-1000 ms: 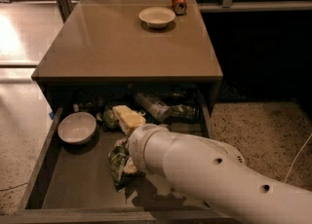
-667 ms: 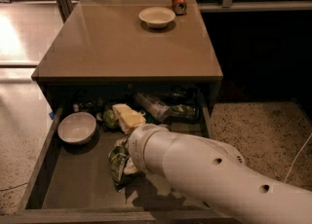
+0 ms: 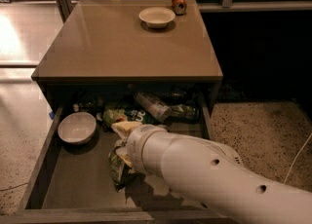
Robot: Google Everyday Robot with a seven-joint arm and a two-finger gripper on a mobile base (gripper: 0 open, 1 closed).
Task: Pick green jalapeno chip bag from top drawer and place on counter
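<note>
The top drawer (image 3: 73, 189) is pulled out below the counter (image 3: 112, 47). A crumpled dark green jalapeno chip bag (image 3: 117, 169) lies on the drawer floor near the middle. My white arm (image 3: 195, 174) reaches in from the lower right, and its wrist end (image 3: 141, 145) sits right over the bag's upper part. The gripper is down at the bag, partly hidden behind the wrist. The top of the bag is covered by the arm.
In the drawer are a white bowl (image 3: 77, 127) at the left, a brighter lime-green bag (image 3: 113, 116) and a plastic bottle (image 3: 153, 106) at the back. On the counter stand a white bowl (image 3: 157, 17) and a red can (image 3: 179, 3).
</note>
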